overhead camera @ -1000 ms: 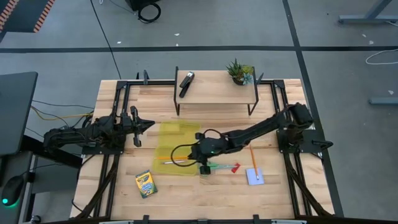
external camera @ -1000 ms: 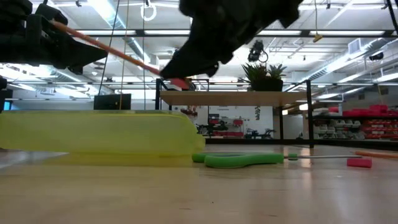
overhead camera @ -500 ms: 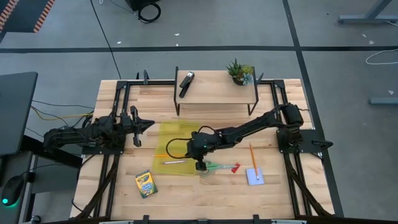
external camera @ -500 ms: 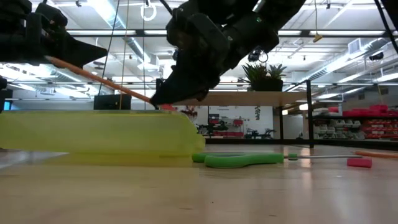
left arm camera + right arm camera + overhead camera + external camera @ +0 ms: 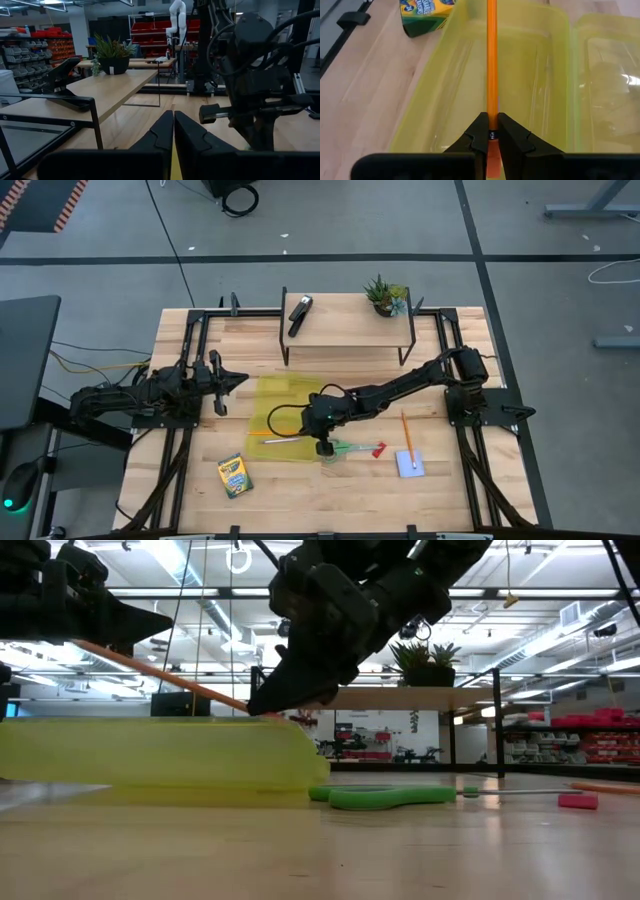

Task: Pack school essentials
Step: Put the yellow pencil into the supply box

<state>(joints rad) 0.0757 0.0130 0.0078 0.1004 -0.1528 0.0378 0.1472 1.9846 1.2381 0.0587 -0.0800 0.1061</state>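
My right gripper (image 5: 322, 444) is shut on an orange-yellow pencil (image 5: 491, 60) over the open, see-through yellow case (image 5: 285, 408). The case lies flat on the table and also shows in the low view (image 5: 150, 752). Green-handled scissors (image 5: 348, 447), a small red piece (image 5: 378, 450), an orange pen (image 5: 406, 432) and a pale blue notepad (image 5: 408, 464) lie on the table to the case's right. The crayon box (image 5: 235, 476) lies near the front edge. My left gripper (image 5: 243, 380) is shut and empty at the table's left. My right gripper pinches the pencil between its two fingers at the eraser end, by the metal band (image 5: 492, 134). The pencil runs straight out ahead of the fingers, toward the table's left. It is lifted clear, slanting above the case's near tray (image 5: 160, 675).
A low wooden shelf (image 5: 345, 330) at the back carries a black stapler (image 5: 300, 313) and a small potted plant (image 5: 385, 297). Black frame rails run along both sides of the table. Bare wood lies in front of the case.
My right gripper has gone down toward the case and a little toward the table's left, still shut on the pencil. The pencil has come down with it and now slants less steeply, close above the case's rim.
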